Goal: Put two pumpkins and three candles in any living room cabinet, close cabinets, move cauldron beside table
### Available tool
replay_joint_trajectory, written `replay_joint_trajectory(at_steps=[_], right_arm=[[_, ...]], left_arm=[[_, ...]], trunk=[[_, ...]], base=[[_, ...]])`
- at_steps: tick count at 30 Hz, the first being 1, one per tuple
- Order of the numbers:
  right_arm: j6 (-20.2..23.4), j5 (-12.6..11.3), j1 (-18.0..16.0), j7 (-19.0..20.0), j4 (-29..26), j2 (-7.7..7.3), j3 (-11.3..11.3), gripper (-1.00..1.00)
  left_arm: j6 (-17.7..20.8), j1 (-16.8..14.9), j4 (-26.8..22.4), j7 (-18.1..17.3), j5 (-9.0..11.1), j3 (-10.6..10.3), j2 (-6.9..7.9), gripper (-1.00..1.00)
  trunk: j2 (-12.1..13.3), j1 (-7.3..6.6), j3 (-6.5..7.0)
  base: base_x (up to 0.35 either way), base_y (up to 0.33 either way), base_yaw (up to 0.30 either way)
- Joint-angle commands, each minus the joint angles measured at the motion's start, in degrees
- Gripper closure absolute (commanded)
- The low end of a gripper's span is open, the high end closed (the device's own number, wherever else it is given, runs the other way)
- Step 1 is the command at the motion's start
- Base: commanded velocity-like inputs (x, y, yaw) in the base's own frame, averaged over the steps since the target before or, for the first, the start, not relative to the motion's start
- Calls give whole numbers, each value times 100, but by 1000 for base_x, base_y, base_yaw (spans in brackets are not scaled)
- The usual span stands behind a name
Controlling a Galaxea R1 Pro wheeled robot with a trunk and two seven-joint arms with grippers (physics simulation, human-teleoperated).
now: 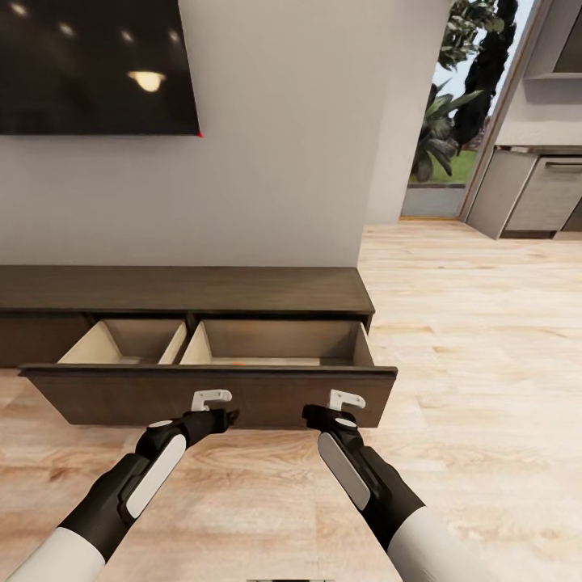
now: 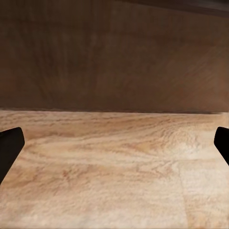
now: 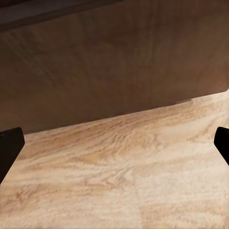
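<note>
Standing against the wall, the cabinet (image 1: 186,289) has its pull-out compartment (image 1: 212,394) drawn open over the plank floor (image 1: 477,339); a sliver of orange shows low inside. Just before its front hang the left gripper (image 1: 212,398) and right gripper (image 1: 346,399); both spread wide, holding nothing.

Ahead of my left gripper (image 1: 212,398) and right gripper (image 1: 346,399) stands the cabinet (image 1: 186,289) against the wall (image 1: 275,162), its pull-out compartment (image 1: 210,391) drawn toward me, front panel just beyond both grippers. The floor (image 1: 469,339) lies under them. A screen (image 1: 97,65) hangs above, left.
</note>
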Motion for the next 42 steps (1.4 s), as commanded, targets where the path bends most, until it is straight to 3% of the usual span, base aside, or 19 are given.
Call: replay_joint_trajectory(at_steps=[1, 7, 13, 22, 27, 42], right_arm=[[20, -31, -5, -42, -8, -3, 12, -100], [14, -31, -5, -42, -1, -9, 12, -100], [-164, -31, -5, -42, -8, -17, 12, -100], [-249, 38, -5, -42, -11, -22, 20, -100], [-372, 273, -5, -42, -15, -22, 13, -100], [-416, 330, -5, -42, -27, -22, 21, -100]], left_arm=[[11, -4, -9, 55, 56, -17, 4, -100], [-11, -4, -8, 59, 45, -16, 9, -100], [-396, -4, 0, 59, 73, -29, 31, -100], [-635, 3, 9, 54, 53, -36, 39, -100], [-685, 4, 9, 57, 40, -49, 27, -100], [-701, 10, 9, 51, 103, -27, 54, -100]], trunk=[[-2, -1, -5], [-6, 7, -72], [-14, 22, -205], [-26, 45, -404], [-33, 58, -515], [-53, 97, -847]], base=[[6, 1, 0], [1, 0, 0], [0, 0, 0], [0, 0, 0], [0, 0, 0], [0, 0, 0]])
